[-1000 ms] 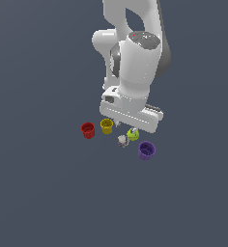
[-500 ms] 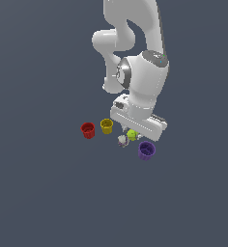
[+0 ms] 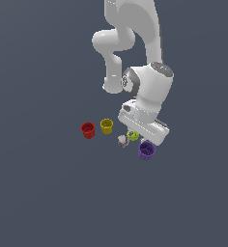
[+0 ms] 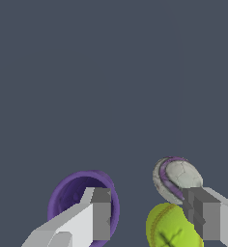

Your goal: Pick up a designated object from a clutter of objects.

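Observation:
The designated object, a purple ribbed cup (image 3: 146,151), stands upright at the exterior view's right end of the clutter of objects. My gripper (image 3: 141,140) hangs low just above it. In the wrist view the gripper (image 4: 149,214) is open, with nothing between its fingers. One finger (image 4: 100,214) overlaps the rim of the purple cup (image 4: 75,195); the other finger (image 4: 205,214) is beside a yellow-green ball (image 4: 166,229). I cannot tell if the finger touches the cup.
A red cup (image 3: 88,130) and a yellow cup (image 3: 106,126) stand to the exterior view's left. A whitish lumpy object (image 3: 122,140) and the yellow-green ball (image 3: 133,135) lie close beside the purple cup. The whitish object (image 4: 178,177) shows purple streaks.
The arm has swung toward the exterior view's right and come down, bringing the hand from over the ball to just above the purple cup. The objects have not moved.

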Available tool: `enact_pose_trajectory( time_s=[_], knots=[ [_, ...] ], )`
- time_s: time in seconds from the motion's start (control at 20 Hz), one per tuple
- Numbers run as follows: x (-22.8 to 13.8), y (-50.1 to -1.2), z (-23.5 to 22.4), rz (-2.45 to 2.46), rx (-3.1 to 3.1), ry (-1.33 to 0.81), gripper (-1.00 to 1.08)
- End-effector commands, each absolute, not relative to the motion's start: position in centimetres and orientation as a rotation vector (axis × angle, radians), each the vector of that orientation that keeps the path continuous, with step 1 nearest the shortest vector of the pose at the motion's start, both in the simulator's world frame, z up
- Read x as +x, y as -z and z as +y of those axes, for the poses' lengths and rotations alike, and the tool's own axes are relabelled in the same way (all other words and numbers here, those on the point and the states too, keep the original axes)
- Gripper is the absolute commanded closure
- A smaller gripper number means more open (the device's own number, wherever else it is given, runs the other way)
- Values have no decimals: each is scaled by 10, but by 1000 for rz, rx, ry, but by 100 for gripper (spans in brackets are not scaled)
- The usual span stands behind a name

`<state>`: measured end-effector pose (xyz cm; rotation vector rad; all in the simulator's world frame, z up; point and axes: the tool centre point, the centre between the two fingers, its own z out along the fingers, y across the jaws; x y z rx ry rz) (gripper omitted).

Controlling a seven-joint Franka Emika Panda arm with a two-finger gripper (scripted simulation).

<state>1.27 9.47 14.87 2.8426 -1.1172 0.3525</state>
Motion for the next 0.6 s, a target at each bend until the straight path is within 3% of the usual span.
enact_pose_trajectory(
  time_s=[0.0,0.55],
  knots=[
    [10,-141,101,-1171,2822,-381,-20],
    [-2,-112,125,-1387,2736,-510,-20]
  ],
)
